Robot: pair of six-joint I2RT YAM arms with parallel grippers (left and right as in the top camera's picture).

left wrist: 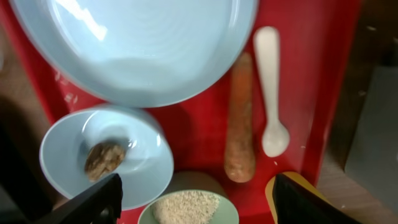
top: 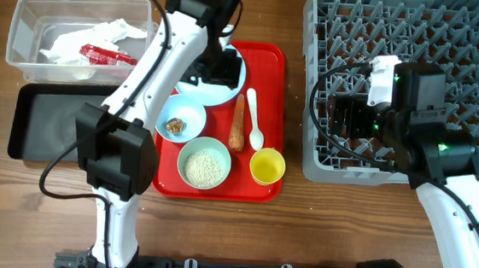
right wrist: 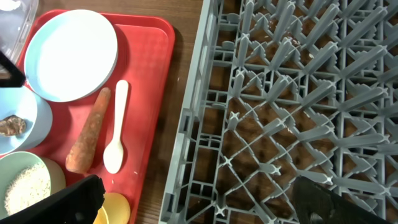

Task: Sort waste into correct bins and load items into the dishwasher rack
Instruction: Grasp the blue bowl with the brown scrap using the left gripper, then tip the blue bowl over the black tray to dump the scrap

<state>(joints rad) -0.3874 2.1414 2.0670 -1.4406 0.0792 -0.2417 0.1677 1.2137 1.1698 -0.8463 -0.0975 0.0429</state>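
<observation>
The clear tub (top: 24, 23) holds crumpled white paper (top: 102, 32) and the red wrapper (top: 107, 54). The black tray (top: 52, 123) lies in front of it. On the red tray (top: 272, 64) are the pale blue plate (left wrist: 130, 43), a bowl (top: 191, 111) with a brown scrap (left wrist: 104, 158), a bowl of rice (top: 204, 163), the carrot (top: 239, 121), the white spoon (top: 254, 118) and the yellow cup (top: 267, 165). My left gripper (left wrist: 199, 205) is open and empty above the plate. My right gripper (right wrist: 208, 205) is open and empty over the left edge of the grey rack (top: 419, 28).
The rack (right wrist: 280, 93) has no dishes in the part I see. A strip of bare wood separates the red tray (right wrist: 149, 74) from the rack. The left arm stretches from the front edge over the black tray and the red tray.
</observation>
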